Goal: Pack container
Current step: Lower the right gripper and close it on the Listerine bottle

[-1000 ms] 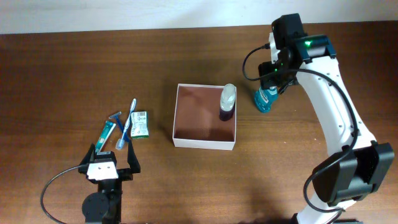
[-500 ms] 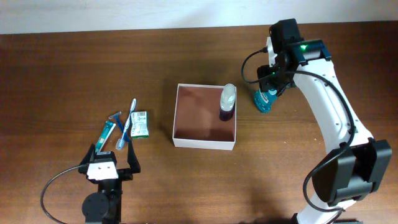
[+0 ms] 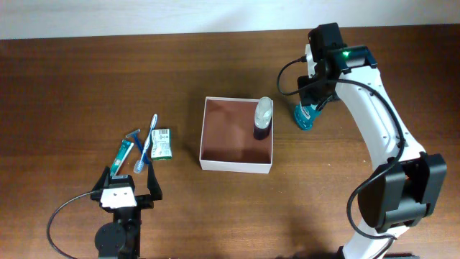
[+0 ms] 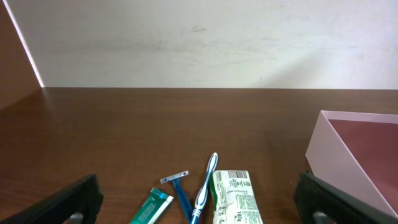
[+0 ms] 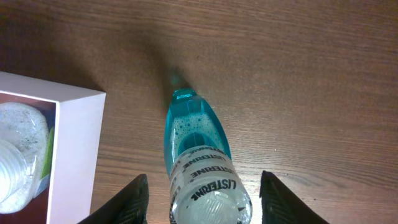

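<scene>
The container (image 3: pixel 237 165) is a square white-walled box with a reddish-brown inside at the table's middle; it also shows in the left wrist view (image 4: pixel 323 144) and the right wrist view (image 5: pixel 74 149). A dark bottle with a clear cap (image 3: pixel 263 119) stands in its far right corner. A blue Listerine bottle (image 3: pixel 305 115) stands just right of the container. My right gripper (image 5: pixel 202 199) is open, its fingers either side of the Listerine bottle (image 5: pixel 199 162), not touching. My left gripper (image 3: pixel 128 188) is open and empty, near a toothpaste tube (image 3: pixel 123 155), razor (image 3: pixel 135 137), toothbrush (image 3: pixel 147 144) and green-white packet (image 3: pixel 162 142).
The toiletries also show in the left wrist view: toothpaste tube (image 4: pixel 152 208), razor (image 4: pixel 177 190), toothbrush (image 4: pixel 205 186) and packet (image 4: pixel 236 198). A white wall borders the table's far edge.
My right arm has lowered slightly above the Listerine bottle. The left arm and the toiletries have not moved.
</scene>
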You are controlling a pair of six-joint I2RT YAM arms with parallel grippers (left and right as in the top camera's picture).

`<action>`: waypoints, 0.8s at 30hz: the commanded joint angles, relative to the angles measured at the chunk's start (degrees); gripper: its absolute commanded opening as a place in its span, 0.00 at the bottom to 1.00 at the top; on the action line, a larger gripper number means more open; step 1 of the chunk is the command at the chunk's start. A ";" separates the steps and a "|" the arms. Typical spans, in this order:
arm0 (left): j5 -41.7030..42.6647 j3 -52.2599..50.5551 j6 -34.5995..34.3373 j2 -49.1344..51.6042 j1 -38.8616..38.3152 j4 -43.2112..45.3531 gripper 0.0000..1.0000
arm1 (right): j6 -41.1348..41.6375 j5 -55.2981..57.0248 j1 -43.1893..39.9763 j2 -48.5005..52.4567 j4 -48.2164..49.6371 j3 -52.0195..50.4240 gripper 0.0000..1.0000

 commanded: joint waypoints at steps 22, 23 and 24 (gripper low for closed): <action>1.03 -0.44 0.70 -0.44 0.35 0.13 0.99 | 0.28 -0.35 -0.42 0.81 1.95 -2.67 0.38; 1.03 -0.44 0.70 -0.44 0.35 0.13 0.99 | 0.28 -0.35 -0.42 0.79 2.01 -2.64 0.38; 1.03 -0.44 0.70 -0.44 0.35 0.13 0.99 | 0.26 -0.35 -0.42 0.76 2.03 -2.62 0.36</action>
